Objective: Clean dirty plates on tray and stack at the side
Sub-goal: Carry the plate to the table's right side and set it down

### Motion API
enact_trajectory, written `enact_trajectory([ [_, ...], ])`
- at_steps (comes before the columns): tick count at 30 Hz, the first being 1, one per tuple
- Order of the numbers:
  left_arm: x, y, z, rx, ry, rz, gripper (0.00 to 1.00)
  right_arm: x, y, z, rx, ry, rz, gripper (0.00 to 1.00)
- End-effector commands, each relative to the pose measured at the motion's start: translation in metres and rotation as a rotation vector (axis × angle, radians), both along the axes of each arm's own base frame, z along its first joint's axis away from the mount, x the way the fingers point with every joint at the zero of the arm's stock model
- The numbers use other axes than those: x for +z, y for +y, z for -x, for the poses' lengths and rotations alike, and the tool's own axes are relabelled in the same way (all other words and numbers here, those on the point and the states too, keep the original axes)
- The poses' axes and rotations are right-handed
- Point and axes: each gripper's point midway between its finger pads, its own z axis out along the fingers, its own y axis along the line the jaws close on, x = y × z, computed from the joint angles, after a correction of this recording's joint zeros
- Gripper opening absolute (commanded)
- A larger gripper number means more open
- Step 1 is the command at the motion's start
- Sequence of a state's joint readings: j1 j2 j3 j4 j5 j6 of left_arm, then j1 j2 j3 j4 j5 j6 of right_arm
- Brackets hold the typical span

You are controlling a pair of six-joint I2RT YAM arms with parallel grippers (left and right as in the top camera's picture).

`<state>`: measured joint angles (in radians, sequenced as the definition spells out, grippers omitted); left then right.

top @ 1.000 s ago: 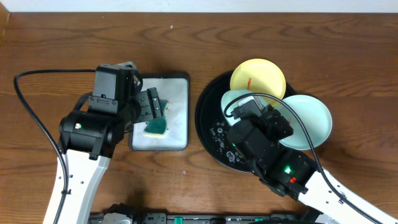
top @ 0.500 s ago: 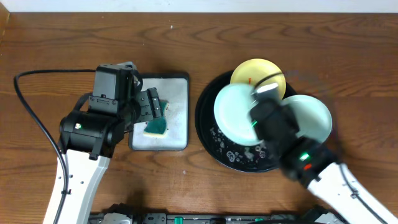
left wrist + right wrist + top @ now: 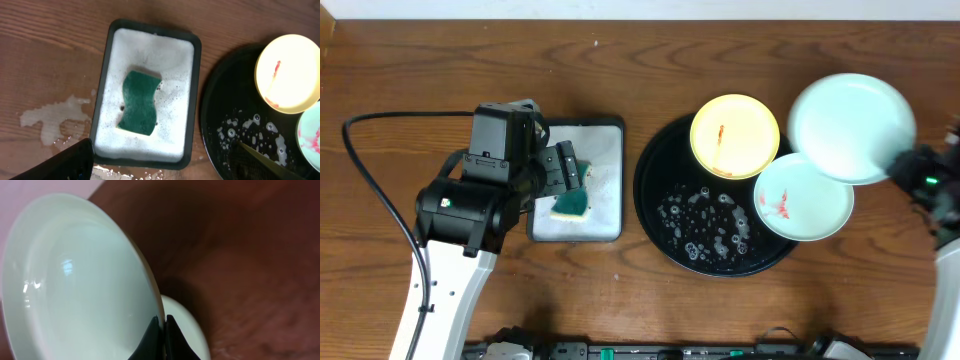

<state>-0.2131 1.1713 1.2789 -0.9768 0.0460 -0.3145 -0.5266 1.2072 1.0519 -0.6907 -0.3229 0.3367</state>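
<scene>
The round black tray [image 3: 665, 170] holds soap suds. A yellow plate [image 3: 735, 135] with a red smear rests on its upper rim, and also shows in the left wrist view [image 3: 290, 72]. A mint plate [image 3: 804, 197] with red smears rests on the tray's right rim. My right gripper [image 3: 162, 322] is shut on the rim of a clean mint plate [image 3: 850, 113] and holds it in the air at the far right, past the tray. My left gripper [image 3: 160, 162] is open and empty above the sponge tray [image 3: 105, 90], where a green sponge [image 3: 140, 102] lies on the bare, speckled surface.
The white sponge tray [image 3: 605, 160] sits left of the round tray. A wet patch [image 3: 47, 120] lies on the wood left of it. A black cable [image 3: 360, 170] loops at the far left. The table's back edge runs along the top.
My right arm lifted the clean mint plate off the tray and swung it to the upper right. This uncovered the smeared mint plate and the suds. The left arm has not moved.
</scene>
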Motion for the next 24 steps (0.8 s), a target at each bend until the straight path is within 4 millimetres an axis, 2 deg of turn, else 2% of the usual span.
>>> enact_trajectory([
  [1,0.008,0.0,-0.002,-0.002,-0.019,0.0,0.85,-0.016,-0.043,0.005,-0.145,-0.004,-0.154,0.01],
  [6,0.008,0.0,-0.002,-0.002,-0.018,0.0,0.86,-0.056,-0.105,0.02,-0.35,0.064,-0.188,0.01],
  [9,0.008,0.0,-0.002,-0.002,-0.019,0.0,0.85,-0.091,-0.131,0.036,-0.452,0.179,-0.162,0.01],
  [12,0.008,0.0,-0.002,-0.002,-0.019,0.0,0.85,-0.125,-0.142,0.052,-0.51,0.306,-0.146,0.01],
  [17,0.008,0.0,-0.002,-0.002,-0.019,0.0,0.85,-0.153,-0.14,0.052,-0.496,0.368,-0.183,0.01],
  [19,0.008,0.0,-0.002,-0.002,-0.019,0.0,0.85,-0.154,-0.143,0.049,-0.47,0.36,-0.158,0.12],
  [21,0.008,0.0,-0.002,-0.002,-0.019,0.0,0.85,-0.146,-0.144,0.039,-0.398,0.314,-0.125,0.34],
  [23,0.008,0.0,-0.002,-0.002,-0.019,0.0,0.86,-0.132,-0.136,0.026,-0.331,0.241,-0.149,0.48],
  [24,0.008,0.0,-0.002,-0.002,-0.019,0.0,0.85,-0.122,-0.126,0.017,-0.287,0.189,-0.18,0.52],
])
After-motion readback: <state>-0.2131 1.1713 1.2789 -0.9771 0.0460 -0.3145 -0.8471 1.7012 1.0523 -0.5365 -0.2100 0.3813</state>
